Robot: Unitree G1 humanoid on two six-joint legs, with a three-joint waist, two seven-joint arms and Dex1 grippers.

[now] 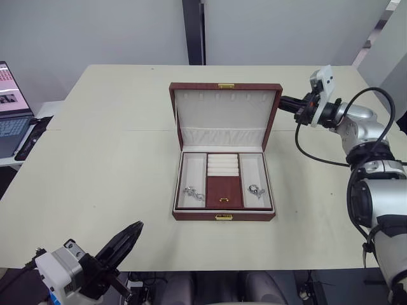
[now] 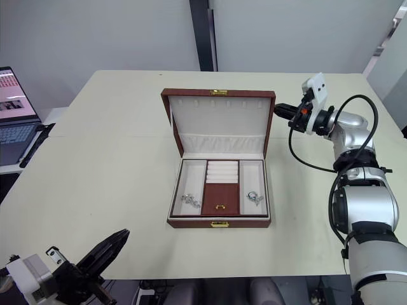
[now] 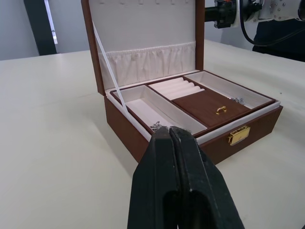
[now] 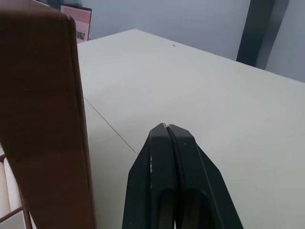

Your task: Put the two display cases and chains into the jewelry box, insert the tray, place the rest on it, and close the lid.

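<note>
The table [image 1: 114,159] is the largest thing here, and the jewelry box [image 1: 224,213] stands at its middle, its front wall facing the near edge. The lid [image 1: 225,111] stands upright at the back of the box. The tray [image 1: 224,181] is already seated inside, with a small silver piece [image 1: 193,192] in its left compartment and another silver piece [image 1: 255,190] in its right one. A laptop [image 1: 11,108] sits off the left edge of the table.

The step in hand looks like closing the lid. The right gripper [image 1: 284,100] is level with the lid's right edge, near its upper corner, fingers pressed together and holding nothing. To do this well, I judge it should get behind the lid's top edge and push forward and down in an arc about the hinge, slowly, so the box does not slide toward the near edge. The white ribbon stay [image 3: 108,67] on the left side should fold inward, not catch on the rim.

The left gripper [image 1: 126,239] hangs over the near left part of the table, also pinched shut and empty. It has open tabletop between it and the box, so it could steady the front wall. Bare tabletop lies on all four sides of the box, so neither arm is crowded.
</note>
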